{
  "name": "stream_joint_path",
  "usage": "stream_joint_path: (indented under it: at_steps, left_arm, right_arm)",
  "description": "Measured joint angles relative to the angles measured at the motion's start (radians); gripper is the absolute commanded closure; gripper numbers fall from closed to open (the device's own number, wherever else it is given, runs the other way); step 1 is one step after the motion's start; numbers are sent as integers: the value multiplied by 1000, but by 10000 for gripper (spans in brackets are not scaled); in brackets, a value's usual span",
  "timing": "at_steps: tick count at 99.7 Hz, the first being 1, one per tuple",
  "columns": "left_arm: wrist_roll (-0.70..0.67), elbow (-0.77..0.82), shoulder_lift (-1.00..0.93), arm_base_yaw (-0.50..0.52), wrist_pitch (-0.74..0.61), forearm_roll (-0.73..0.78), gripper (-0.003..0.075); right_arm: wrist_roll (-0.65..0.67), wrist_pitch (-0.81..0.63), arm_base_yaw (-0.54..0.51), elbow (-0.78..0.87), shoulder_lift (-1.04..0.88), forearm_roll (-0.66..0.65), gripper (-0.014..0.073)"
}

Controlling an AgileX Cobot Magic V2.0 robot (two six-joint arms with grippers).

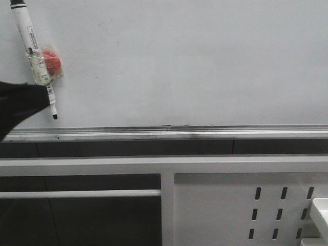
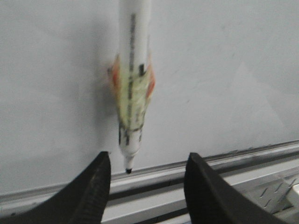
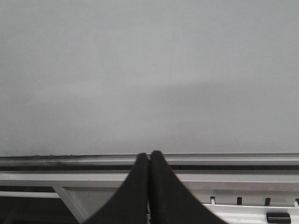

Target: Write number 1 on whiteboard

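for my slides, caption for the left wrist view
Open left gripper below a marker pen stuck tip-down on the blank whiteboard.

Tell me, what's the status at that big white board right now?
Left gripper open, its fingers either side of the white marker pen stuck to the glossy pale whiteboard. Right gripper shut, empty. No stroke drawn yet. Nothing blocking.

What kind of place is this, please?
Probably an office or lab test stand: a large whiteboard with a metal rail, a marker stuck on it, and a white perforated panel below.
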Motion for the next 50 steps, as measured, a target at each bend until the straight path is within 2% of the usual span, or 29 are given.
stream_joint_path:
  at_steps: [20,50]
  left_arm:
    - [-47,-24,155,-12,-18,-57,385]
    - [-64,-87,169,-12,-26,-80,385]
  right_arm:
    - [0,-4,0,0,0,0,663]
    - [0,-15,0,0,0,2,663]
